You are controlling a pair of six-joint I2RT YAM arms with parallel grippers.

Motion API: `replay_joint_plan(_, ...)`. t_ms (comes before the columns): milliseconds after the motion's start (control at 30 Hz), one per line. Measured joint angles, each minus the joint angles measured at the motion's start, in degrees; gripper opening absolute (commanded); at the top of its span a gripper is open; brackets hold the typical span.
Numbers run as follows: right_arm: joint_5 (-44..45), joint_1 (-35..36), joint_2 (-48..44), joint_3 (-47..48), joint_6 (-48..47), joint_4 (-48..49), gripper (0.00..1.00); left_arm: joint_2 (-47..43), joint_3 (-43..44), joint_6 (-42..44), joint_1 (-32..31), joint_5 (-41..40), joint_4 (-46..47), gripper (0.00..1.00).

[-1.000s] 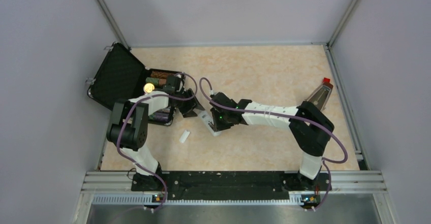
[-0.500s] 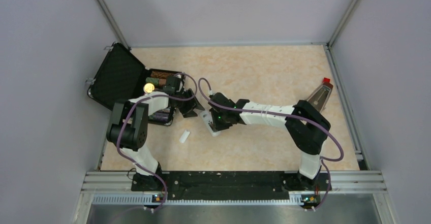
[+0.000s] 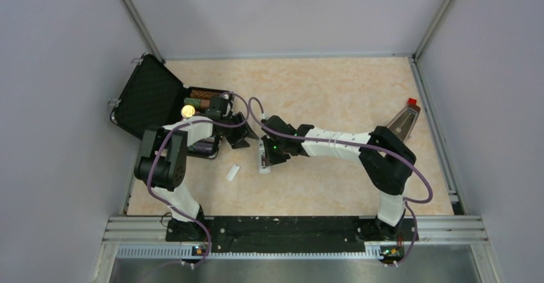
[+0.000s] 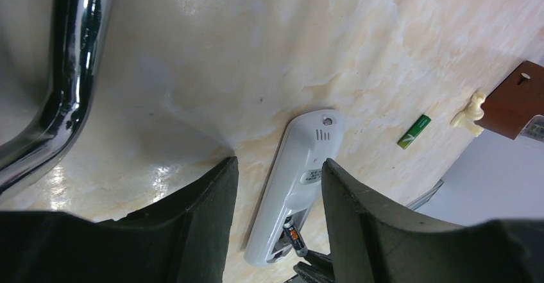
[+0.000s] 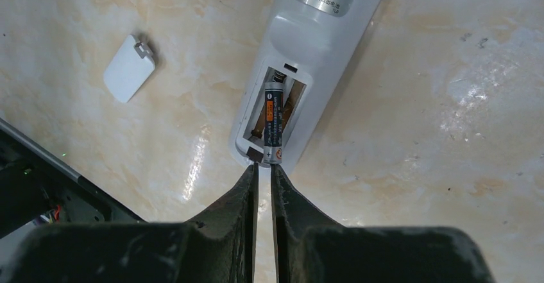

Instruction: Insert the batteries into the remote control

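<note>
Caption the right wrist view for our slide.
Right pincer at a dark battery lying in the remote's open compartment.

Remote (image 3: 263, 162) boxed in: right gripper (image 3: 265, 157) at near end, left gripper (image 3: 239, 137) just far-left. Case (image 3: 151, 97) blocks far left. Cover (image 3: 233, 172) near-left. Table (image 3: 333, 97) right, far centre open.
</note>
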Motion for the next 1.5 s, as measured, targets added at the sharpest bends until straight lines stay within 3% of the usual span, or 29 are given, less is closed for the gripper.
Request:
replay_joint_plan(500, -3.78, 0.0, 0.7, 0.02, -0.42, 3.41, 0.14, -0.92, -2.27, -3.56, -0.02, 0.09, 3.39, 0.56)
replay_joint_plan(767, -2.03, 0.0, 0.7, 0.02, -0.52, 3.87, 0.25, -1.53, -2.86, -4.35, -0.2, -0.7, 3.93, 0.56)
replay_joint_plan(1500, 0.07, -0.02, 2.95, 1.92, -2.1, 2.12, 0.28, -3.78, -4.52, -4.9, -0.5, -2.64, 3.52, 0.57)
